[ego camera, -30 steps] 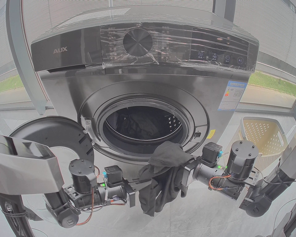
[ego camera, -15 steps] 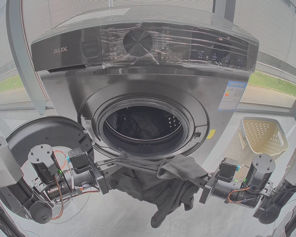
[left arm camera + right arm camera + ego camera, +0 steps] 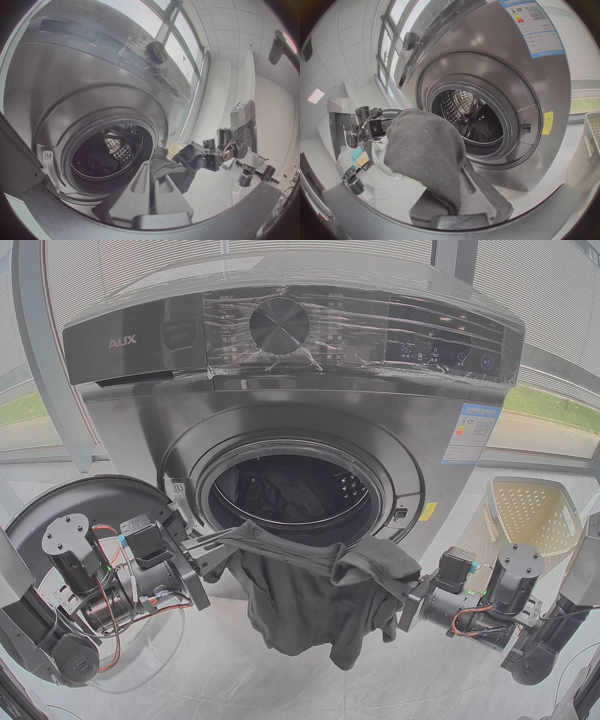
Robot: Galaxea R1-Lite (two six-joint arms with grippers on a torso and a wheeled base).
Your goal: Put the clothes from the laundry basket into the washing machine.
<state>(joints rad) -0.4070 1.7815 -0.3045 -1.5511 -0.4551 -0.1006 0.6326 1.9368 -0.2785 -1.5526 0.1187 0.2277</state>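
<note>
- Left tool [image 3: 211,544] and right tool [image 3: 400,595] each clamp a dark garment [image 3: 300,602] stretched between them.
- Cloth sagging below them could snag the washing machine [image 3: 350,415] rim and spill.

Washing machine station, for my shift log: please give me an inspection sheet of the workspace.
Surface: pale tiled floor.
Job's things: washing machine, door swung open to the robot's left, dark clothes in the drum; dark garment stretched between both grippers, hanging in front of the opening's lower rim; laundry basket at the right, no clothes seen inside.
Clutter: nothing seen.
Grippers: left gripper and right gripper each shut on the dark garment.
Cables: orange wires looped at both wrists, apart from the garment.
Surroundings: windows behind the machine.
</note>
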